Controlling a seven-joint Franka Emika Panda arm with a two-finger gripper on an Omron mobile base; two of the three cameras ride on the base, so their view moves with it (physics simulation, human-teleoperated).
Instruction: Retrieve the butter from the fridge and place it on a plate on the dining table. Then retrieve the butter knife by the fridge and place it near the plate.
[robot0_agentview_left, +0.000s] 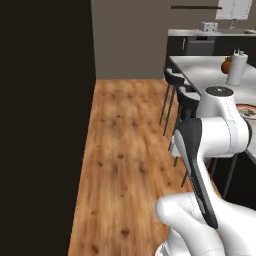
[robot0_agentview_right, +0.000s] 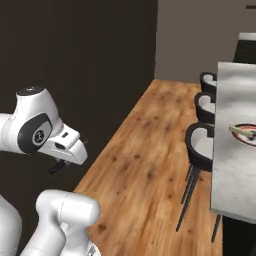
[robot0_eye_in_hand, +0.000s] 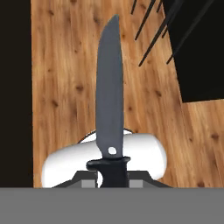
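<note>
Butter knife in hand, plate waiting on the dining table.

The gripper (robot0_eye_in_hand: 112, 177) is clamped on the dark handle of the one butter knife (robot0_eye_in_hand: 110, 92), blade pointing straight out over the wood floor, well short of the dining table (robot0_agentview_right: 231, 165). I'd judge the knife light, stiff and a bit slick; the handle is the right place to hold, and the thin blade may twist if bumped. One plate (robot0_agentview_right: 249, 134) sits on the table with one pale butter (robot0_agentview_right: 239, 132) stick on it. Three dark stools (robot0_agentview_right: 201, 147) stand beside the table.
</note>
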